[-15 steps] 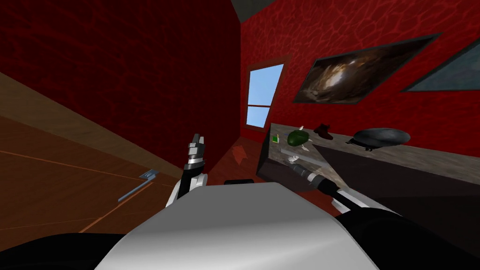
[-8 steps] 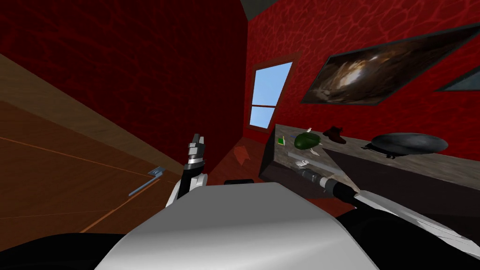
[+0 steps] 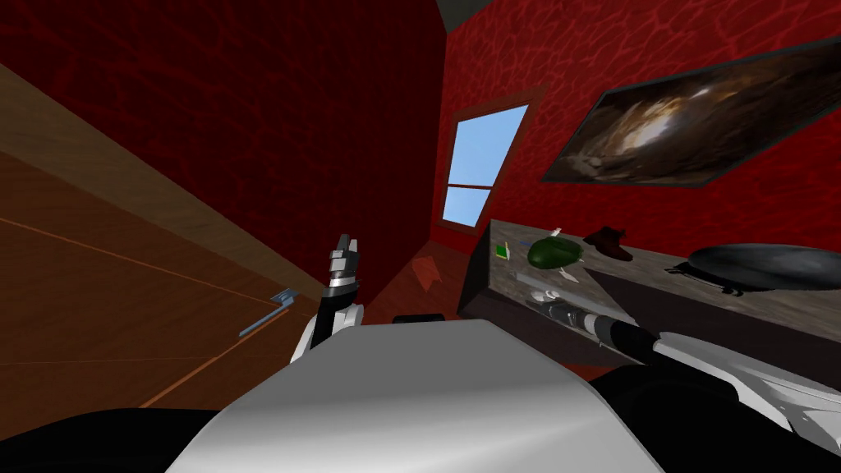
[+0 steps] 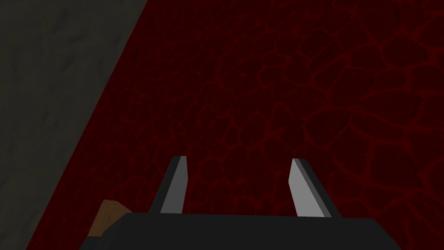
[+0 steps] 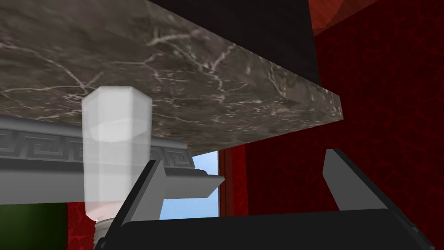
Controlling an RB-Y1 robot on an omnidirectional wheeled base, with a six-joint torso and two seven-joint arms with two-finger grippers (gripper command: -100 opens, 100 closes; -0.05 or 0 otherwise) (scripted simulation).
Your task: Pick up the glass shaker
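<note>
Right gripper [image 5: 243, 158] is hovering wide open and empty, shaker [image 5: 117, 147] sitting on the counter [image 5: 217, 87] just outside one finger, so centring, grasp and lift are all pending.

We see a dark marbled tabletop [image 3: 649, 261] along the red wall, under a framed picture [image 3: 706, 123] and beside a window [image 3: 483, 168]. On it lie a round dark green thing [image 3: 553, 253], a small green box [image 3: 500, 251] near its end, a dark red lump [image 3: 609, 243] by the wall and a wide dark grey dish [image 3: 768, 265]. A grey bar with a key pattern [image 5: 43, 152] lies there too. On the wooden door at the left is a grey-blue handle [image 3: 267, 312], and on the floor lies an orange scrap [image 3: 425, 273].
</note>
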